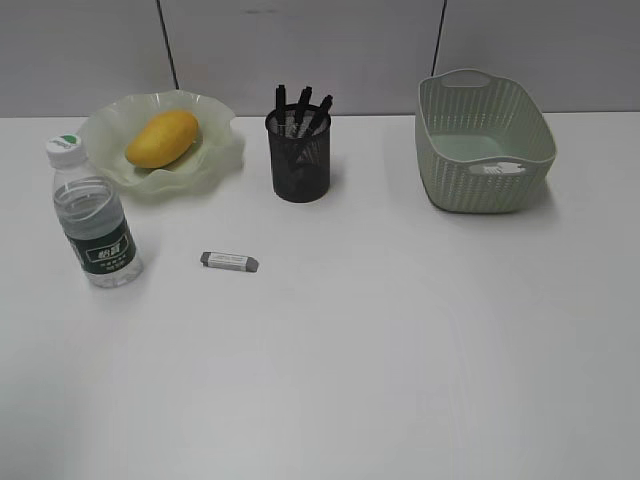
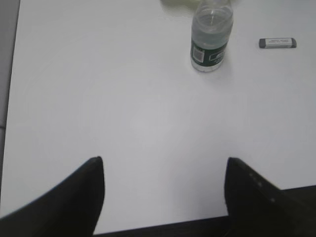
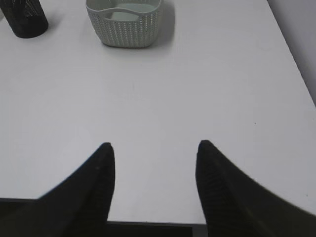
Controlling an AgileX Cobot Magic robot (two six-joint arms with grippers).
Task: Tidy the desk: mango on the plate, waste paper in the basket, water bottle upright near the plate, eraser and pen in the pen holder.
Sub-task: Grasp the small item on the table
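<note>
On the white desk (image 1: 400, 330), the yellow-orange mango (image 1: 162, 138) lies on the ruffled green plate (image 1: 215, 160). The water bottle (image 1: 92, 215) stands upright in front of the plate; it also shows in the left wrist view (image 2: 211, 37). The grey eraser (image 1: 229, 262) lies flat on the desk, also in the left wrist view (image 2: 277, 43). The black mesh pen holder (image 1: 299, 158) holds black pens (image 1: 303, 106). The basket (image 1: 484, 145) stands back right, unclear what, if anything, is inside. Neither arm shows in the exterior view. My left gripper (image 2: 164, 165) and right gripper (image 3: 154, 148) are open and empty over the desk's near edge.
A grey wall with dark vertical seams runs behind the desk. The basket (image 3: 124, 22) and pen holder (image 3: 23, 17) also show far off in the right wrist view. The desk's right edge (image 3: 296, 69) shows there; its left edge (image 2: 12, 98) shows in the left wrist view.
</note>
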